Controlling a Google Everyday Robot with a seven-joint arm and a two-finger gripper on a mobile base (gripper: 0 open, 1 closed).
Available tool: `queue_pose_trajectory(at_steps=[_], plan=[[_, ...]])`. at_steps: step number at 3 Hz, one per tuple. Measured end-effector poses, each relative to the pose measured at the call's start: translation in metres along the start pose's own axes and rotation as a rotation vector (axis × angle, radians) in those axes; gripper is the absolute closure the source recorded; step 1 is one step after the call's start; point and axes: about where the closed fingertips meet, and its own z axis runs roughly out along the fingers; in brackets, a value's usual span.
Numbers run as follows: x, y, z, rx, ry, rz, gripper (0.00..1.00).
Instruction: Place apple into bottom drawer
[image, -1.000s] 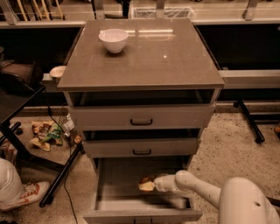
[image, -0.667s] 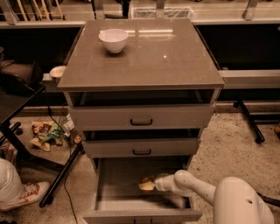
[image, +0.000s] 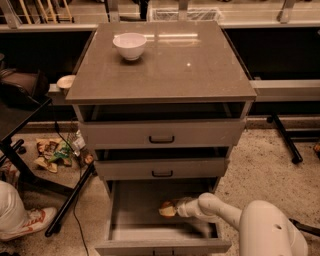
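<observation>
A white-clad leg (image: 7, 210) and a white-and-red sneaker (image: 31, 220) show at the far left edge. Just beside them are a slanting black metal leg (image: 67, 205) and a scatter of crumpled snack packets (image: 54, 152) on the speckled floor. At centre stands a grey-brown three-drawer cabinet (image: 160, 75), with a white ceramic bowl (image: 130, 45) toward the back left of its glossy top. Its two shallow upper drawers with black handles (image: 161, 139) sit slightly pulled out, overhanging the rear of the space below. The deep bottom drawer (image: 137, 202) is drawn well out. A small round red-orange apple (image: 166, 209) is inside it, about mid-width, right at the tip of the robot's gripper (image: 176, 208). Whether the gripper is clamped on the fruit or loose of it cannot be told from here. The white robot arm (image: 220, 212) reaches into the drawer from the lower right, its bulky white body (image: 270, 232) filling that corner. A black stand leg (image: 285, 137) crosses the floor to the cabinet's right.
</observation>
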Motion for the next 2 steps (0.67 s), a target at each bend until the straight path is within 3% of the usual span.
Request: queue_pose_trajectory(at_steps=[1, 2], plan=[[0.0007, -0.0014, 0.0004, 0.000, 0.001, 0.000, 0.11], [0.0011, -0.0021, -0.0003, 0.001, 0.001, 0.002, 0.00]])
